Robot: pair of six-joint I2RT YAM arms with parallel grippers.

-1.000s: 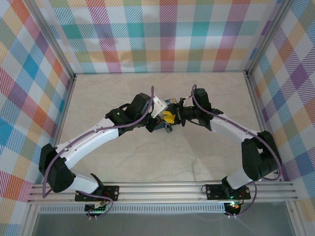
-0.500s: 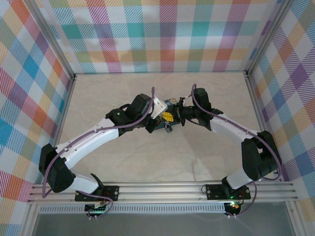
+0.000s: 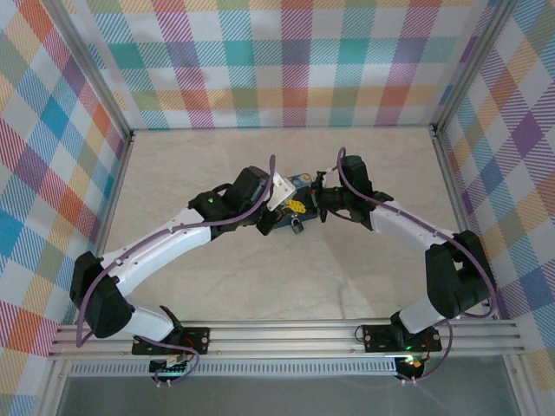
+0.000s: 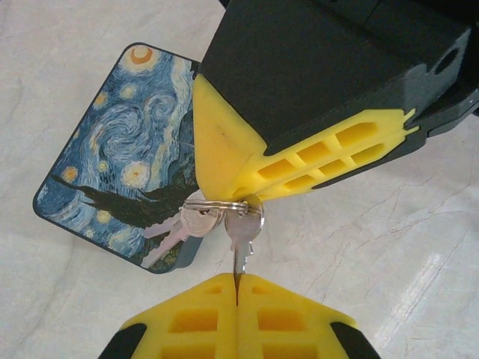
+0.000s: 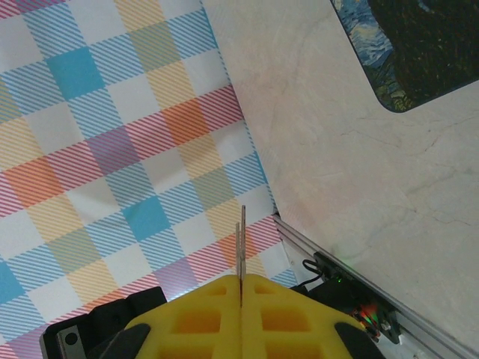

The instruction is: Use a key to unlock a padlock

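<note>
Left wrist view: held the key by its blade in the left gripper, yellow fingers pressed fully together with only the thin blade between them, key head pointing away. Met the right gripper coming in from the upper right, likewise closed, tips pinching the ring carrying the key's head. Left two spare keys trailing off the ring across the edge of the tin, hanging in the air.

Right wrist view: clamped tight on a thin double edge of metal standing up between the fingers, apparently the ring seen edge-on. Looked past it at pale desk, a corner of the tin at upper right and the plaid wall.

Top view: reached in from both sides, each arm stretched forward and bent inward, wrists nearly meeting over the tin at mid-desk. Showed what seemed the padlock, a small dark piece just on the near side of the tin, beneath the grippers; too small to tell whether resting or hanging.
</note>
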